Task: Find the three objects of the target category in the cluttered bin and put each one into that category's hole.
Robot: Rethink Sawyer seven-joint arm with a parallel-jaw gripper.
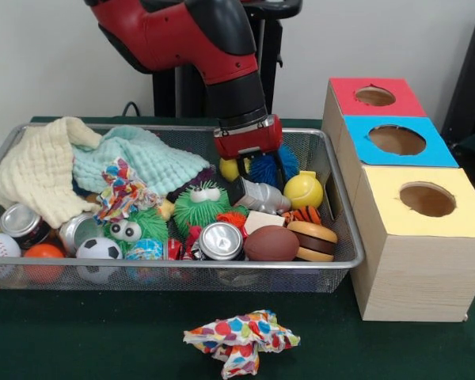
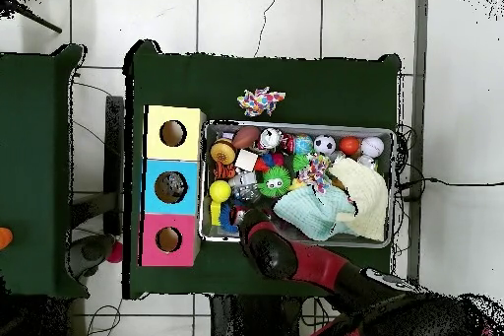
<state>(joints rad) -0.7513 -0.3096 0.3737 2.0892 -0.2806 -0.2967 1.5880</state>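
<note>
Bin: I log a silver wire-mesh bin [image 1: 344,237] still packed with balls, cans, cloths and plush toys.

Tool: the red and black arm's gripper [image 1: 263,168] is down at the bin's back right corner, its black fingers open at a blue spiky rubber ball [image 1: 269,168], beside a yellow ball [image 1: 303,190].

Holes: a row of three wooden boxes with round holes stands beside the bin: red-topped [image 1: 376,96], blue-topped [image 1: 397,141], yellow-topped [image 1: 427,199].

Progress: I judge the task early or midway; the blue ball is not in the grip and sits low among the clutter, not yet at any hole.

Outside: a multicoloured patterned cloth [image 1: 241,340] lies on the green table, in front of the bin.

Hidden: I can only partly see the box interiors, so deposits are uncountable. The target category is unstated. The overhead view hides the gripper under the arm.
</note>
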